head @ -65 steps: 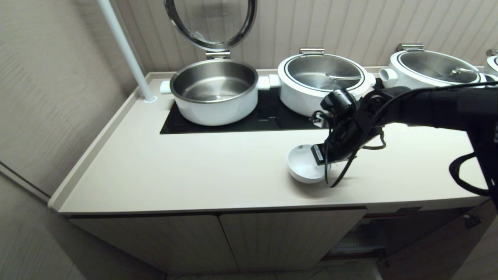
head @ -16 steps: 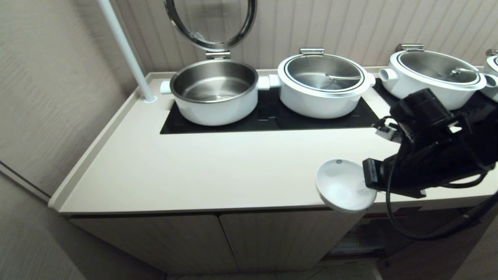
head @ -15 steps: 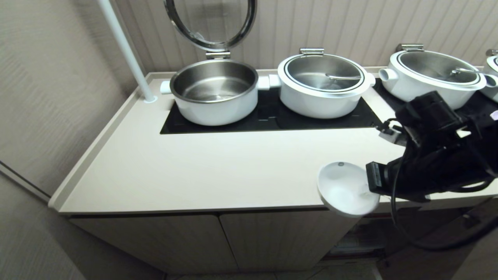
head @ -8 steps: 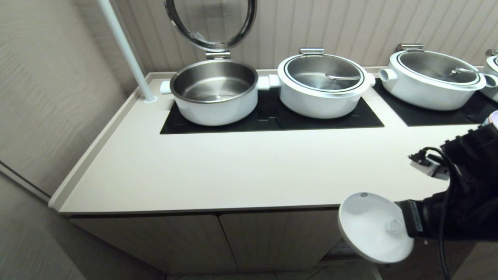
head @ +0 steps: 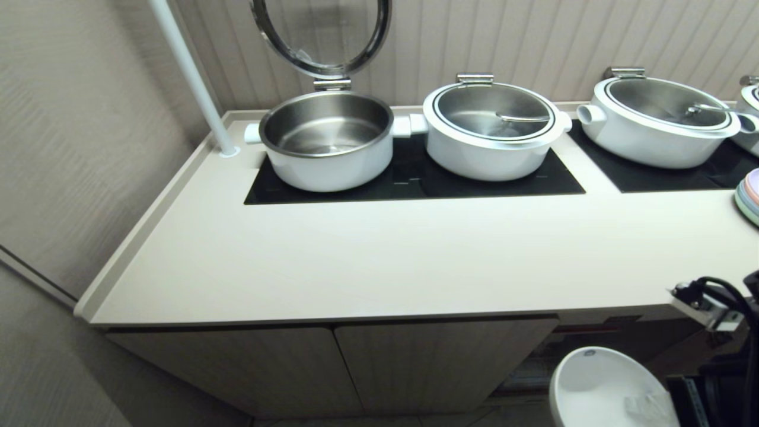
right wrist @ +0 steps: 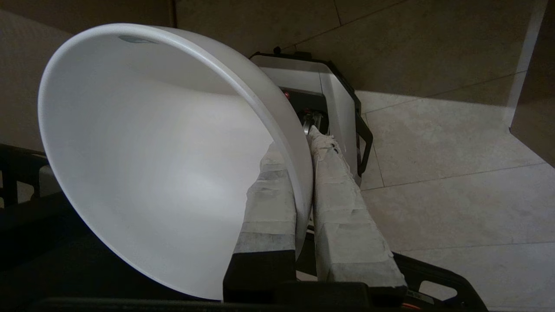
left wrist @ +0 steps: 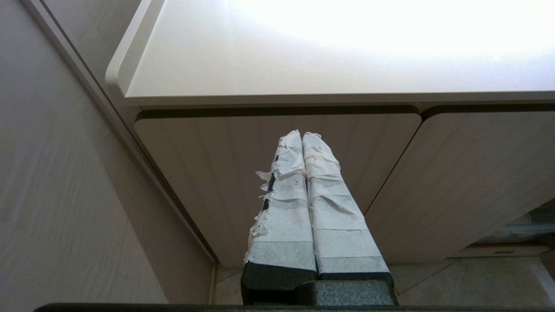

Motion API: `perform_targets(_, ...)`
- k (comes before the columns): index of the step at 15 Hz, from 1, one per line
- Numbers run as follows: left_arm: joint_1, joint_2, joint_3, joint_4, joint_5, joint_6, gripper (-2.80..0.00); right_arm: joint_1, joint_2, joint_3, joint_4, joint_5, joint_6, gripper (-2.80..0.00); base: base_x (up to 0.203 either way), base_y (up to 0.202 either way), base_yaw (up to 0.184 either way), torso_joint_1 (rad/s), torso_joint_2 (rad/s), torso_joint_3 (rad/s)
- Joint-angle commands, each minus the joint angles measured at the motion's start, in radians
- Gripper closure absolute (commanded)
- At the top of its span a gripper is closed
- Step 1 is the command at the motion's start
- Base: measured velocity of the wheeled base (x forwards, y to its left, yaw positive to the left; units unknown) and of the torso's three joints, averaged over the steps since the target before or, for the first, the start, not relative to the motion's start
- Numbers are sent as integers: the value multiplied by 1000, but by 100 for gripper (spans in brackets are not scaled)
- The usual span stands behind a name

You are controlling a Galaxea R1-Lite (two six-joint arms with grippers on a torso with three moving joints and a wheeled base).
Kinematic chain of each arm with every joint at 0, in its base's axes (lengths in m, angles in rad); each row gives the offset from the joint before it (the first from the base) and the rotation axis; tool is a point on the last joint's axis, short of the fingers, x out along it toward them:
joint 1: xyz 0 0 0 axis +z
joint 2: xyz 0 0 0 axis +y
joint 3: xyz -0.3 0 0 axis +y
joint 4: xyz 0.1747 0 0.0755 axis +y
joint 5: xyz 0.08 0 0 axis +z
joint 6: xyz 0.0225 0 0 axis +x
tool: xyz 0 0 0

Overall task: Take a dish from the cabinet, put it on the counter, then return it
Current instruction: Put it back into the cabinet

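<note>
No readable writing anywhere – only a small grey mark near the rim of the dish (head: 599,385), too small to read. Dish is a plain white round bowl, smooth and empty inside, held tilted below the counter (head: 356,267) edge, in front of the cabinet (head: 427,362), at lower right of head view. Right gripper (right wrist: 303,173) has its taped fingers (right wrist: 342,208) pinched on the dish rim, one inside, one outside. Left gripper (left wrist: 302,138) sits low in front of the closed wood-grain doors, w/ taped fingers pressed together, holding nothing. Counter is cream-beige w/ raised rim and a glossy black panel (head: 415,178); L to R on it: white pole (head: 190,77), open steel pot (head: 326,142) w/ lid up, three lidded pots (head: 492,127). Ribbed beige walls, pale tile floor (right wrist: 455,173).
</note>
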Motion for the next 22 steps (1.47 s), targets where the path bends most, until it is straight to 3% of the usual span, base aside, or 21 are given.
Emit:
perform_targets(1,0,0,0,-1,0,0,0,9,-56,40,3,1,0,0,0,0,0,0,0,0)
perform_targets(6,0,0,0,-1,0,0,0,62,-121,107,4,-1,1,0,0,0,0,0,0,0)
perform_targets(22,0,0,0,-1,0,0,0,61,-170,176,32,-5,25,0,0,0,0,0,0,0)
